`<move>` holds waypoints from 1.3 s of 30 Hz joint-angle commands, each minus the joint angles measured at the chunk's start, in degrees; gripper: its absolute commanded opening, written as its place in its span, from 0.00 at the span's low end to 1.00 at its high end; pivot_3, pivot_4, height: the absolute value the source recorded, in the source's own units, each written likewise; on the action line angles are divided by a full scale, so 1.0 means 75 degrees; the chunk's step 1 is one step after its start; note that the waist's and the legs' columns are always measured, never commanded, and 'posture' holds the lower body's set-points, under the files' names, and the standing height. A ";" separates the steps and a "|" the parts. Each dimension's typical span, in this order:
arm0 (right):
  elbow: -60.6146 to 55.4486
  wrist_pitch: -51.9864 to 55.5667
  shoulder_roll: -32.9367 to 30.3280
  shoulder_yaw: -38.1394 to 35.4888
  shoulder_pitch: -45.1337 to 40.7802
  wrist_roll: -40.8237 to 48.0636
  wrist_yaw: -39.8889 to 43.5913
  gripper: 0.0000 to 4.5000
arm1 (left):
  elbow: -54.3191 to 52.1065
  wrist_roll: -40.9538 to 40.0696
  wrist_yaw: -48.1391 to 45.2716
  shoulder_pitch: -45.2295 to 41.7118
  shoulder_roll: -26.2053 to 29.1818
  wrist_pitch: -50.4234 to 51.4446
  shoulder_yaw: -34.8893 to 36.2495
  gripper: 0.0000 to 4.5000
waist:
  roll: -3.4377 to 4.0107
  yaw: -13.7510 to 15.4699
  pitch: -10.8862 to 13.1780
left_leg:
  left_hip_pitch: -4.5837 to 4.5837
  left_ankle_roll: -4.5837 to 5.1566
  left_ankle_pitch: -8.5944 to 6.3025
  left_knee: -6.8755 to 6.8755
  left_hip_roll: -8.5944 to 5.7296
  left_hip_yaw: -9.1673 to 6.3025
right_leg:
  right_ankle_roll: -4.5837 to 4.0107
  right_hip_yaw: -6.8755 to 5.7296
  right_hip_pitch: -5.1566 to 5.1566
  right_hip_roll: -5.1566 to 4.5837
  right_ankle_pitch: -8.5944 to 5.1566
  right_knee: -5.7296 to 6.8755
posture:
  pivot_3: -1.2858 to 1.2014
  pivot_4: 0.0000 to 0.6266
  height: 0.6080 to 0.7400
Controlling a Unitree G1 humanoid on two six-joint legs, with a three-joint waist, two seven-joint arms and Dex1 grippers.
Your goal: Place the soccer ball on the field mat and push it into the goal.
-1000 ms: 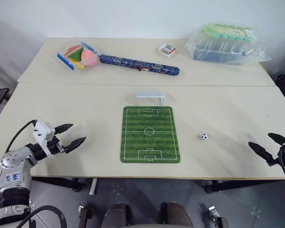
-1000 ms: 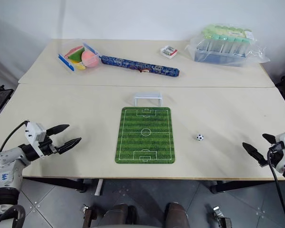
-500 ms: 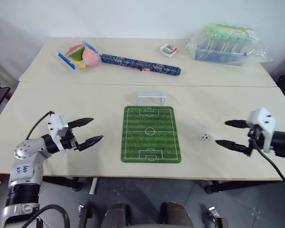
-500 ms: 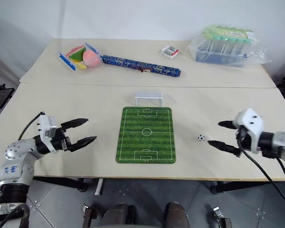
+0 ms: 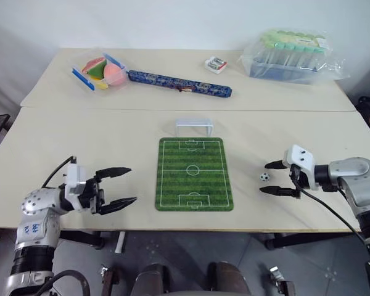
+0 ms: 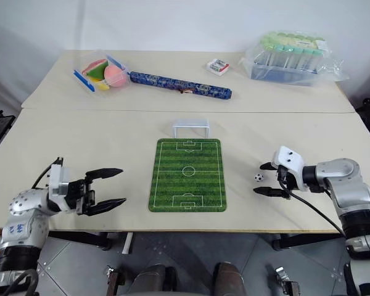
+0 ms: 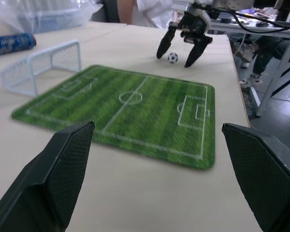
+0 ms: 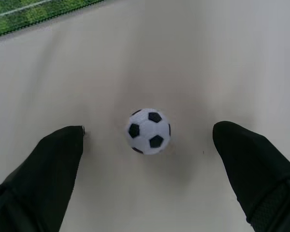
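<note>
Because the ball [image 8: 148, 130] is tiny, light, hard and apt to roll, the right gripper [image 5: 273, 178], fingers apart around it, should pinch its middle.

left gripper [image 5: 124, 185]: fingers spread wide, held level | right gripper [image 5: 270, 177]: fingers spread wide, angled down

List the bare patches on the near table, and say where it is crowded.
Bare: between left gripper and mat; either side of goal. Crowded: right of mat, where right gripper straddles ball.
</note>
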 commanded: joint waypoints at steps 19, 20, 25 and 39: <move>-0.3669 0.2357 0.0214 -0.0285 0.0208 0.0892 -0.0289 0.19 | 0.0332 -0.0126 -0.0354 0.0070 0.0135 -0.0554 0.0299 1.00 | 0.0020 -0.0089 0.0012 | -0.0009 0.0001 -0.0002 0.0017 0.0034 -0.0011 | 0.0000 -0.0005 -0.0002 -0.0002 0.0000 0.0013 | 0.52 0.24 1.00; -0.4120 0.2649 0.0358 -0.0114 0.0199 0.0911 -0.0417 0.19 | 0.0425 -0.0109 -0.0423 0.0031 0.0122 -0.0654 0.0292 1.00 | 0.0020 -0.0091 0.0012 | -0.0009 0.0000 -0.0003 0.0018 0.0035 -0.0011 | 0.0000 -0.0005 -0.0002 0.0000 0.0000 0.0013 | 0.52 0.24 1.00; -0.5208 0.3316 0.1009 0.0881 -0.0119 0.0752 -0.0616 0.19 | 0.0747 -0.0095 -0.0730 -0.0088 0.0079 -0.0981 0.0236 1.00 | 0.0017 -0.0095 0.0011 | -0.0009 -0.0002 -0.0005 0.0018 0.0027 -0.0011 | -0.0001 -0.0006 -0.0004 0.0002 0.0000 0.0012 | 0.52 0.24 1.00; -0.3725 0.2373 0.2456 0.3017 -0.1021 -0.0420 -0.0330 0.19 | 0.0086 -0.0325 -0.0570 0.0621 -0.0051 -0.1142 0.0417 1.00 | 0.0011 -0.0117 0.0015 | -0.0016 0.0003 -0.0009 0.0022 -0.0001 -0.0023 | 0.0000 -0.0016 -0.0005 -0.0004 0.0000 0.0017 | 0.52 0.24 1.00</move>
